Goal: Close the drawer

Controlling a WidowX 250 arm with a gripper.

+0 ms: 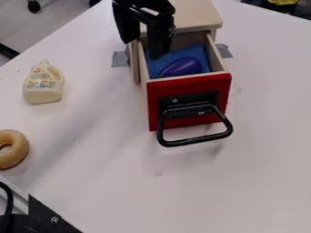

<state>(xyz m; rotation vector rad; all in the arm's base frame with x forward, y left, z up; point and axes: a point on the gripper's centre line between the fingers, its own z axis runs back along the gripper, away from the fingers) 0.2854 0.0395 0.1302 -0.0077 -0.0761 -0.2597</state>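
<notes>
Though open, the red-fronted drawer [189, 85] partly beneath the gripper [143, 50] (its fingers wide apart).

The drawer [159, 109] is showing smooth painted wood with a soft sheen on its front, while its sides are showing bare, matt wood. The cabinet [195, 14] is showing smooth, pale wood on top. The handle [195, 140] is catching light like glossy, coated metal. Inside, the cloth [195, 51] is looking soft and matt, and the purple toy [183, 67] is shining like smooth plastic. The tape [119, 59] is wrinkling, with a dull finish. The bottle [43, 86] is looking like smooth plastic with a low sheen; the doughnut [20, 144] is gleaming faintly, its material staying unclear. The tabletop [261, 159] is looking smooth and satin, and the gripper [142, 49] is showing dark, mostly matt plastic.
</notes>
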